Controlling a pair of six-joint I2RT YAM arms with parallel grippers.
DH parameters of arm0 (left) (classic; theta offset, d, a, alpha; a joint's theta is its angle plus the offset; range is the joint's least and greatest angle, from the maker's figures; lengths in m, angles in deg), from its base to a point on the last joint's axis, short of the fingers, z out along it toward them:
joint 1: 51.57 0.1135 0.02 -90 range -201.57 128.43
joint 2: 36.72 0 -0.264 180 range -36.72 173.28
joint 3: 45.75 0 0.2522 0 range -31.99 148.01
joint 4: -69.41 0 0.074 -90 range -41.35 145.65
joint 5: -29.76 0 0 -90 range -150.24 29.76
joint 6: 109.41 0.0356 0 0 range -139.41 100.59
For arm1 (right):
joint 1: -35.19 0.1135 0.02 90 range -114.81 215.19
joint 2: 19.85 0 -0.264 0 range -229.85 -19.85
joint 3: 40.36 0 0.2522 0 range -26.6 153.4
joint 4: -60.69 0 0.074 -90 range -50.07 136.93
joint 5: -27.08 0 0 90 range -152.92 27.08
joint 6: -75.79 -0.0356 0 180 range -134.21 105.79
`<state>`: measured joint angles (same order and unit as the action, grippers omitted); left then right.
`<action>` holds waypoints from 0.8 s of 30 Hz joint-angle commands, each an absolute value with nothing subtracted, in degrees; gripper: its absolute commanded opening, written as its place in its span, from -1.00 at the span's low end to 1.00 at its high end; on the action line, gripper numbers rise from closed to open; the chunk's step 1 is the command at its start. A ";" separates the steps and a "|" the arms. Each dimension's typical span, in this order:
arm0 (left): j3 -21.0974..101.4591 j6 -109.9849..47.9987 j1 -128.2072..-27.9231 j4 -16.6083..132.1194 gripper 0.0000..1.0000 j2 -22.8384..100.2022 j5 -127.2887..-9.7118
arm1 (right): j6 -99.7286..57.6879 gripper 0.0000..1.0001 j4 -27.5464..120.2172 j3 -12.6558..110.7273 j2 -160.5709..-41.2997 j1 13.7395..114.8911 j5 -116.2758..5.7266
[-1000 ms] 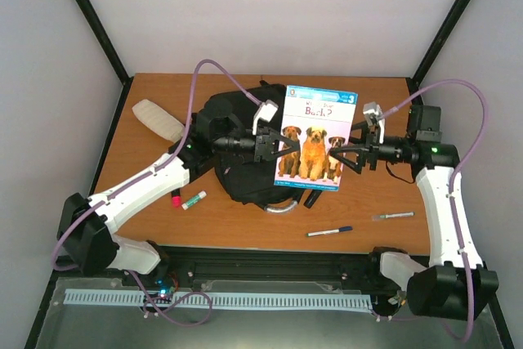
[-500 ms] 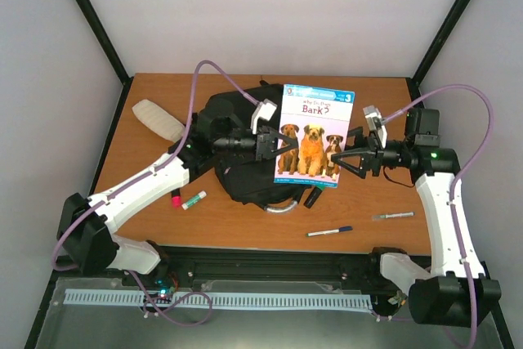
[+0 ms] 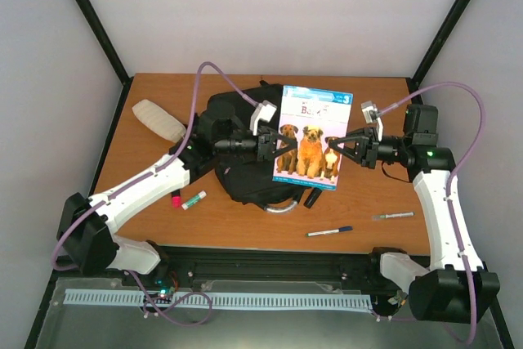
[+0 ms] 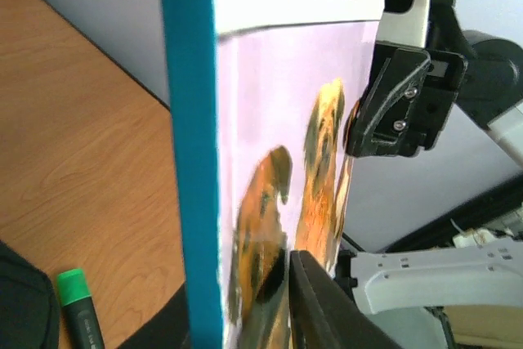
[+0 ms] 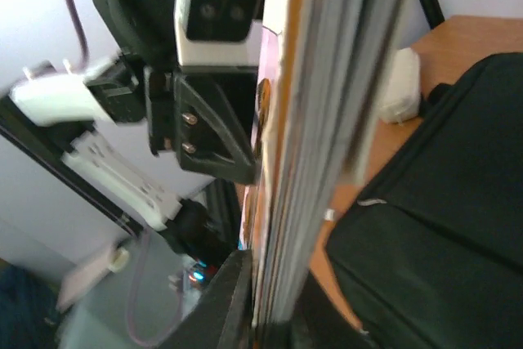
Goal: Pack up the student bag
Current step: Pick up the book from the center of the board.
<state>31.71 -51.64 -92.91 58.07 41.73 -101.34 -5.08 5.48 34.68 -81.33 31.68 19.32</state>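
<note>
Right now the bag (image 3: 245, 184) lies flat near the middle of the tabletop (image 3: 245, 230), a bit toward 12 o'clock. It is big and black, and its grey handle (image 3: 282, 207) curls out at its 6 o'clock side.

A book (image 3: 315, 120) with three dogs on the front is up in the air. It stands tall over the bag's 3 o'clock side.

The left pincer (image 3: 276, 146) is at the book's 9 o'clock edge. Its fingers sit on both sides of that blue edge, very close. I cannot tell if they squeeze it.

The right pincer (image 3: 338, 151) is at the book's 3 o'clock edge. It is clamped on the book there, with the pages between its fingers.

A cream pouch (image 3: 159, 120) lies near the bag, at 10 o'clock from it. A pink marker (image 3: 175, 199) and a white stick (image 3: 194, 199) with a green end lie at 8 o'clock from the bag. A black marker (image 3: 311, 198) lies by the bag at 5 o'clock. A blue pen (image 3: 329, 231) and a grey pen (image 3: 394, 216) lie farther out that way, apart from the bag.
</note>
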 commanded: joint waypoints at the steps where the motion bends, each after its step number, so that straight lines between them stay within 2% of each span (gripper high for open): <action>1: 32.21 -47.72 -92.61 54.98 -0.38 40.91 -95.76 | -8.69 -0.93 10.81 33.79 -82.25 32.05 13.59; 4: 33.43 -43.68 -92.61 48.49 0.02 40.91 -88.49 | -7.68 -0.95 12.29 32.90 -83.56 30.86 10.58; 6: 34.09 -41.96 -92.72 42.69 0.29 40.82 -79.67 | -8.18 -0.94 14.30 31.70 -84.19 28.88 7.46; 7: 34.37 -40.76 -93.17 39.11 0.35 40.72 -73.07 | -7.48 -0.94 14.66 31.34 -84.48 27.90 5.57; 9: 35.00 -38.32 -94.00 31.98 0.37 41.19 -62.63 | -5.49 -0.94 14.73 30.88 -84.80 26.32 0.48; 12: 35.60 -34.52 -94.77 22.48 0.32 42.77 -55.33 | -4.80 -0.94 17.37 27.74 -83.80 24.87 -6.45; 17: 35.58 -24.32 -98.43 13.31 0.18 44.53 -55.58 | -2.63 -0.94 18.17 25.33 -81.59 21.36 -8.29; 24: 35.05 -16.08 -101.58 7.09 0.19 47.70 -57.03 | -1.22 -0.94 17.98 22.71 -79.70 19.74 -8.29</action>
